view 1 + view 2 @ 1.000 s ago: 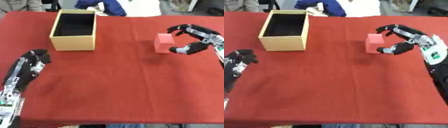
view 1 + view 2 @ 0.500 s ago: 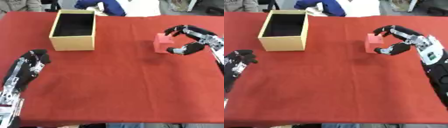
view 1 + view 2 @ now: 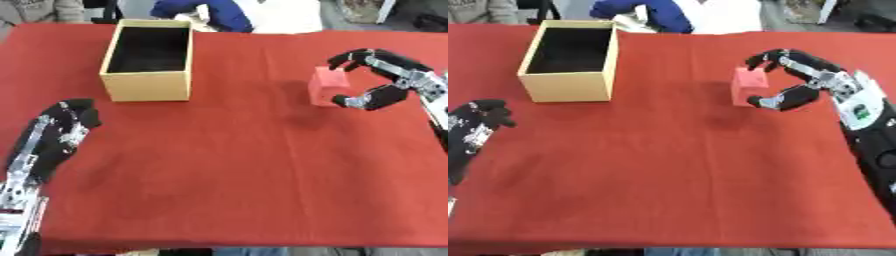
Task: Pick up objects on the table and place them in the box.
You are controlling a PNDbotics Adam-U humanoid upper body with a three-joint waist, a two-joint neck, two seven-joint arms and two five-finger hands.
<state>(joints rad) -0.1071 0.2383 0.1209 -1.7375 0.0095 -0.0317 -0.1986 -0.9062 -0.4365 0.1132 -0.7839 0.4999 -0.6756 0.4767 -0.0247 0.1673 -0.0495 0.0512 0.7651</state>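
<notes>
Nearest, at the left edge, the left hand (image 3: 70, 122) is hovering above the table (image 3: 236, 175), black with silver joints, its fingers curling in at the tip and holding nothing; its arm is running off the near left corner, cut off by the frame. The table is wearing a smooth red cloth, and a wide bare stretch of it is lying between that hand and everything farther off. To the right and farther away, the right hand (image 3: 820, 82) is reaching in from the right edge, its fingers arching over the far top of the red block (image 3: 749, 86) and its thumb curling in at the near right corner, so it is standing open around the small, matte cube with crisp edges. A dark shadow is showing on the cloth just near the block; the block is resting on the cloth. Well apart to the far left, the box (image 3: 147, 80) is standing upright, rectangular, with plain tan card walls and a dark open inside, and red cloth all round it.
</notes>
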